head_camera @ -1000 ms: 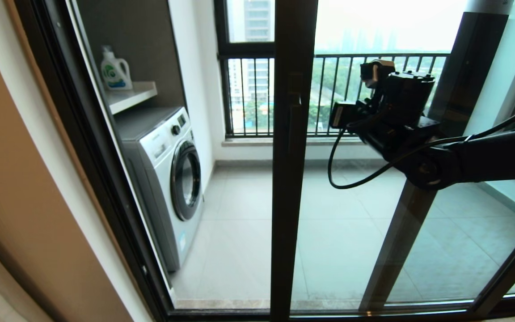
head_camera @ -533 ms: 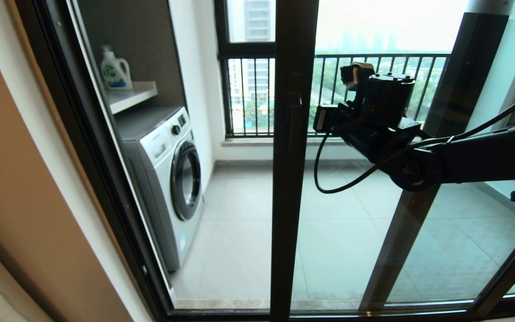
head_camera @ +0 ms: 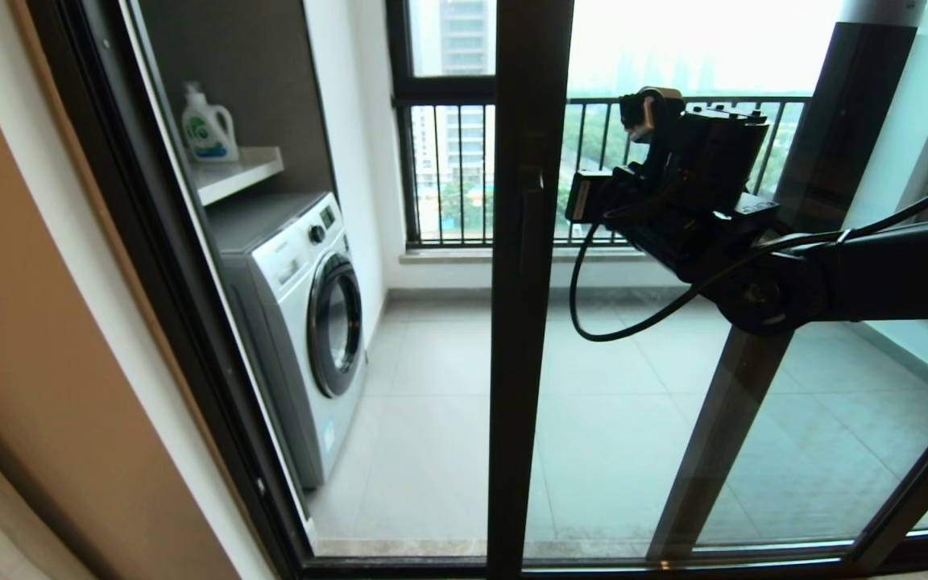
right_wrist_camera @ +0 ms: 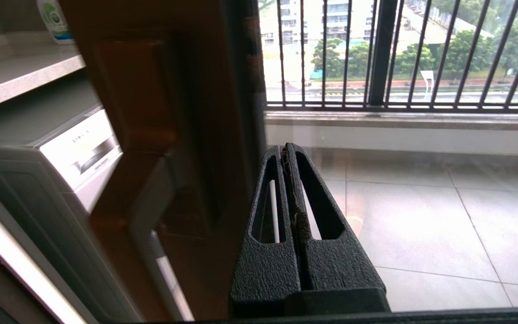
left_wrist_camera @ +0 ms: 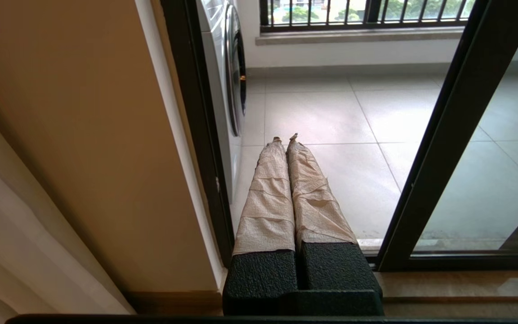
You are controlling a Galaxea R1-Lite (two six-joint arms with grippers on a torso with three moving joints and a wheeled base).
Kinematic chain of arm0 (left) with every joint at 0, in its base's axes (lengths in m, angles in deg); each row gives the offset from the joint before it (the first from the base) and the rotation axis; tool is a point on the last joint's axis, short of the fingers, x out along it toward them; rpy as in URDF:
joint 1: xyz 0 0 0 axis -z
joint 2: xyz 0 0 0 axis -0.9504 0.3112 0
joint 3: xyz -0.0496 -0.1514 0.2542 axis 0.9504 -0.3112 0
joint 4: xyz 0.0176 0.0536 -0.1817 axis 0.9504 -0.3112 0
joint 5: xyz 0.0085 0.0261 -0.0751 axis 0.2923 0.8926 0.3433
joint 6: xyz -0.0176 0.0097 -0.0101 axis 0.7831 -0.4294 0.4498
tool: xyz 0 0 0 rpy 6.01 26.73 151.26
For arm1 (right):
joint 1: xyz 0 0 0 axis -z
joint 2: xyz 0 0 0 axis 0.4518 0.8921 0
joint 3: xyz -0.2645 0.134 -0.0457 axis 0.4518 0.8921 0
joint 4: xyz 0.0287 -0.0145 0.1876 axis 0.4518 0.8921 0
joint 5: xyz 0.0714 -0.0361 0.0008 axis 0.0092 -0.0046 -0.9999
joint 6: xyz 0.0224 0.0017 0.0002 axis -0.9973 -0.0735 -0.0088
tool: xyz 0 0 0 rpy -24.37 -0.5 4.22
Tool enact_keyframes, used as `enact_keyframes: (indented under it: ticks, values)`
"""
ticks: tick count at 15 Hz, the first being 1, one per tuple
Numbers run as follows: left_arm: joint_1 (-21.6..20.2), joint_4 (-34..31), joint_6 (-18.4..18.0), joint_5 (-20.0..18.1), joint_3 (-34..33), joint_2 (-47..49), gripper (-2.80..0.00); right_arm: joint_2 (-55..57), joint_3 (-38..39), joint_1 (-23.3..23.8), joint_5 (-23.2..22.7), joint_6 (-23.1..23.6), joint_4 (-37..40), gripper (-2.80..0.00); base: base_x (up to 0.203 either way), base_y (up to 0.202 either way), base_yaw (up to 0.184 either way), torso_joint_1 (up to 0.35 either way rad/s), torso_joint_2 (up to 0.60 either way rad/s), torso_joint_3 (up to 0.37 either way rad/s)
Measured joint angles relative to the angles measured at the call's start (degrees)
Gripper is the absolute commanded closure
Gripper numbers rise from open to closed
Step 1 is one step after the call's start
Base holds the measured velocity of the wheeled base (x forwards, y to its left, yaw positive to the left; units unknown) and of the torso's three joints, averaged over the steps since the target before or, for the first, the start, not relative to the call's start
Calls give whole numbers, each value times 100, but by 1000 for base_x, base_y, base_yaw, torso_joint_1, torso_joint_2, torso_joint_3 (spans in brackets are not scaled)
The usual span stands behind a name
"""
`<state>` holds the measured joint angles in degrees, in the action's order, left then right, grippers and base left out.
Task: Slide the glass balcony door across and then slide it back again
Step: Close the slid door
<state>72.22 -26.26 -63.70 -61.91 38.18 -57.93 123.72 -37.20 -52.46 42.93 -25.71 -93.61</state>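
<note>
The right tool point(head_camera: 593, 197) is sitting right of centre in the head view, its fingers pressed together on nothing. Over the last second it has been swinging leftward toward the glass balcony door point(head_camera: 524, 322), then lifting slightly. It is now hovering just beside the bar handle point(head_camera: 530, 217), not yet touching. The door's dark upright is standing at the frame's centre, unmoved, so sliding appears not yet begun. The left tool point(left_wrist_camera: 285, 140), also pressed together, is out of the head view.
</note>
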Motion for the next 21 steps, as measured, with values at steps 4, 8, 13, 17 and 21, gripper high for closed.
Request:
enact_keyframes:
  ticks: [4, 8, 13, 17, 21]
  values:
    - [0, -2, 0, 0, 0, 0, 0, 28, -13, 28, 70, -33, -5, 0, 0, 0, 0, 0, 0, 0]
    - [0, -2, 0, 1, 0, 0, 0, -197, 93, 129, 236, 5, 9, 0, 0, 0, 0, 0, 0, 0]
    - [0, 0, 93, -2, 0, 0, 0, -606, 530, 267, 235, -36, -10, 0, 0, 0, 0, 0, 0, 0]
    - [0, -2, 141, 3, 0, 0, 0, -906, 895, 480, 224, -61, -49, 0, 0, 0, 0, 0, 0, 0]
    - [0, -2, 139, 0, 0, 0, 0, -1155, 1060, 610, 207, -128, -49, 0, 0, 0, 0, 0, 0, 0]
